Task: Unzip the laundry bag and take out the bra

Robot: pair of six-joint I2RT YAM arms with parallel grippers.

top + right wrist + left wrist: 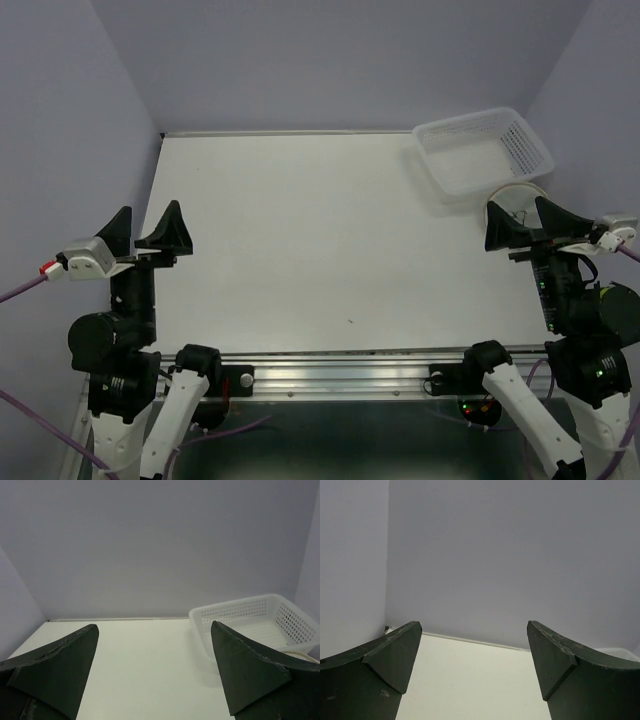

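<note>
The laundry bag [518, 199] is a small round white mesh pouch with a tan ring rim. It lies at the table's right edge, just in front of the basket and partly hidden behind my right gripper [525, 222]. In the right wrist view only a tan sliver of its rim [301, 653] shows past the right finger. The right gripper [154, 627] is open and empty, raised over the table beside the bag. My left gripper [148, 228] is open and empty at the far left, with only bare table showing between its jaws in the left wrist view [474, 630]. The bra is not visible.
A rectangular white plastic basket [432, 168] stands tilted at the back right corner; it also shows in the right wrist view [240, 611]. Lilac walls close in the table at the back and both sides. A metal rail [340, 372] runs along the near edge.
</note>
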